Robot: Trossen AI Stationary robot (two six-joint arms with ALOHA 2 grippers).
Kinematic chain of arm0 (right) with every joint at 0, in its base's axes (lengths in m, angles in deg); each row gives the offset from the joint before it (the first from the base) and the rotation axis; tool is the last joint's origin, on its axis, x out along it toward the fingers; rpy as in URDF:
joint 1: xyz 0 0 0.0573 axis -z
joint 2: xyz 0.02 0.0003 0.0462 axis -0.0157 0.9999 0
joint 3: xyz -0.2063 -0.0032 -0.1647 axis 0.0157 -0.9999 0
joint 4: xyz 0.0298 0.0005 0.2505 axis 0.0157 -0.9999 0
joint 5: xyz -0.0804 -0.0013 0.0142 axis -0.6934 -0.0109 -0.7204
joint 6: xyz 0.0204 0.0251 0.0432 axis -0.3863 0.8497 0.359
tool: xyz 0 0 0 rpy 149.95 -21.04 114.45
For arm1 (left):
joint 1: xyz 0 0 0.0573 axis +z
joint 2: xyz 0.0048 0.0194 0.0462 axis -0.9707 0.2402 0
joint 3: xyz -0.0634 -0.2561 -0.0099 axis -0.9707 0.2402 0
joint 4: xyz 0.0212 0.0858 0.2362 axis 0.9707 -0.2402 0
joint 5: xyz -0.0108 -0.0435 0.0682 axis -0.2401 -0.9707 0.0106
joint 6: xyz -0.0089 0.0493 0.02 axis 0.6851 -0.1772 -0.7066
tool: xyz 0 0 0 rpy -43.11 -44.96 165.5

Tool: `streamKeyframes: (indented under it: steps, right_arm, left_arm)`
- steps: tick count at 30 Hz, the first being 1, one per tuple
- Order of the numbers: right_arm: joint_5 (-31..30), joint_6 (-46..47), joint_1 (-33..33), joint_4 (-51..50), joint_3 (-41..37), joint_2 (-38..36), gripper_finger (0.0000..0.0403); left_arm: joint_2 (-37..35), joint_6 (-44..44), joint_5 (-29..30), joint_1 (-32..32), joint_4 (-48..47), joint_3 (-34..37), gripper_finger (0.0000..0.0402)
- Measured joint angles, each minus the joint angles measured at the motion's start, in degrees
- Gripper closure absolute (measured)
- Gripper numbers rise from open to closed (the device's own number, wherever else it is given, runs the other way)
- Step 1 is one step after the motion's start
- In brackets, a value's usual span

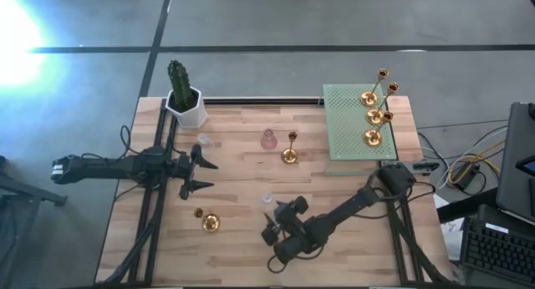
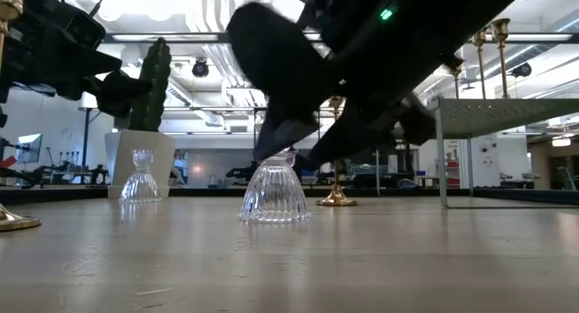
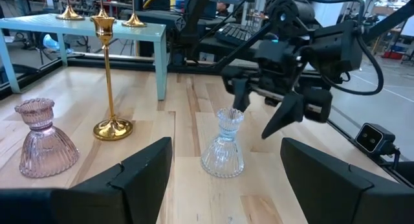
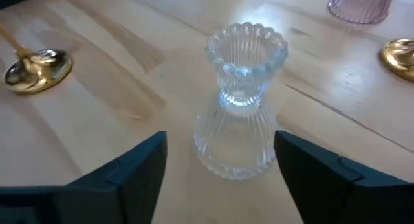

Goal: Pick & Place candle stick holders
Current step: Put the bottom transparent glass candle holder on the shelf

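A clear glass holder (image 1: pixel 267 200) stands on its base on the wooden table near the middle. My right gripper (image 1: pixel 269 225) is open just on its near side, one finger on either side of it in the right wrist view (image 4: pixel 242 101), with a gap on the left side only. My left gripper (image 1: pixel 201 174) is open and empty at the table's left, pointing toward this holder (image 3: pixel 223 146). A second clear holder (image 1: pixel 203 140), a pink glass one (image 1: pixel 268 139) and a gold one (image 1: pixel 290 149) stand farther back. Another gold holder (image 1: pixel 207 222) stands near the front left.
A pale green raised shelf (image 1: pixel 338 126) at the back right carries three gold holders (image 1: pixel 373 116). A white pot with a green cactus (image 1: pixel 184 101) stands at the back left corner. Bare wood lies along the table's near edge and between the two arms.
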Motion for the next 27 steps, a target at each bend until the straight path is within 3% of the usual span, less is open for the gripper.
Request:
streamKeyframes:
  steps: [8,21,27]
  right_arm:
    - [-0.19,-5.33,1.65,7.38,-0.05,2.08,0.0079]
    - [-1.78,-8.32,4.18,9.34,-0.05,4.10,0.0096]
    - [-1.72,-8.62,5.01,10.07,-0.05,3.98,0.0081]
  left_arm:
    - [0.02,-0.01,0.00,0.00,-0.10,0.00,0.0108]
    - [0.02,-0.01,-0.01,0.00,-0.08,0.00,0.0108]
    - [0.02,-0.01,-0.02,0.00,-0.08,0.00,0.0108]
